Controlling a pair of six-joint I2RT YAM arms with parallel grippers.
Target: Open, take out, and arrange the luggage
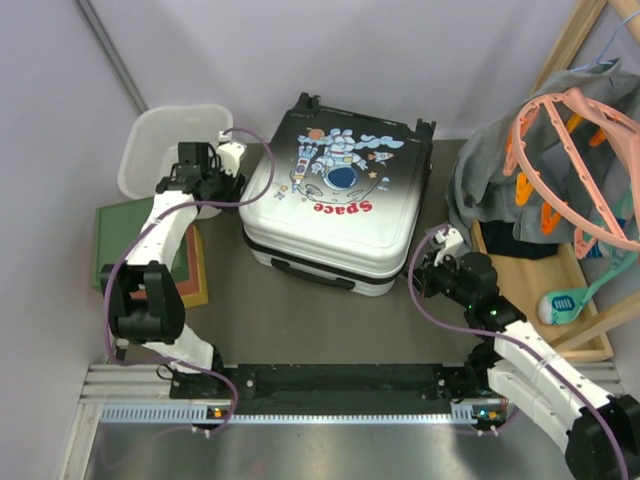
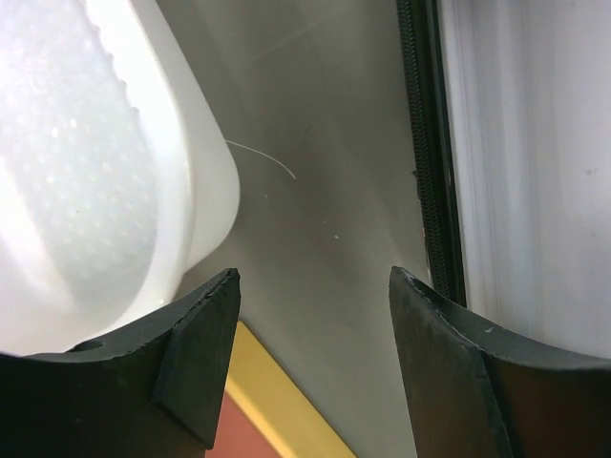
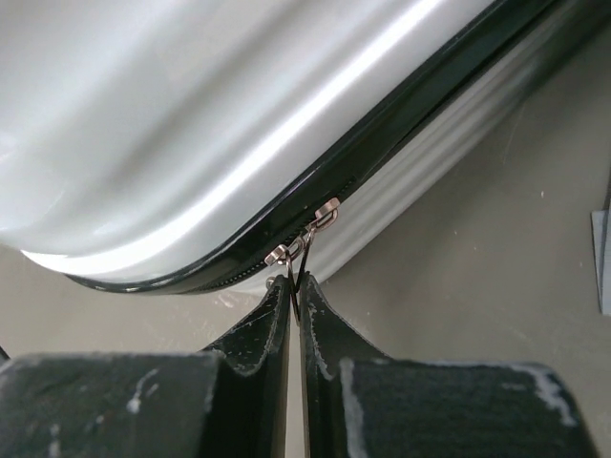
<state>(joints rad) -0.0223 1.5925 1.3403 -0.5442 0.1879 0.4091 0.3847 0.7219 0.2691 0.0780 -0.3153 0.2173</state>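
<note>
The luggage (image 1: pixel 335 200) lies flat at the middle of the table (image 1: pixel 300 320), printed shell facing up and both halves together, with its carry handle on the near edge and its black wheels at the far edge. The right gripper (image 3: pixel 295 291) is at the suitcase's near right corner, its fingers pressed together and pinching a metal zipper pull (image 3: pixel 304 243) that hangs from the black zipper line between the shells. The left gripper (image 2: pixel 313 279) is at the suitcase's left side, jaws spread apart and holding nothing. It hangs above bare table between the white basket (image 2: pixel 95 172) and the shell's zipper edge, touching neither. A green-topped stack of boxes (image 1: pixel 125 225) sits near the left edge of the table, next to the left arm. On the right, a grey garment (image 1: pixel 490 190) and coloured hangers (image 1: pixel 560 150) rest on a wooden rack beside the suitcase.
</note>
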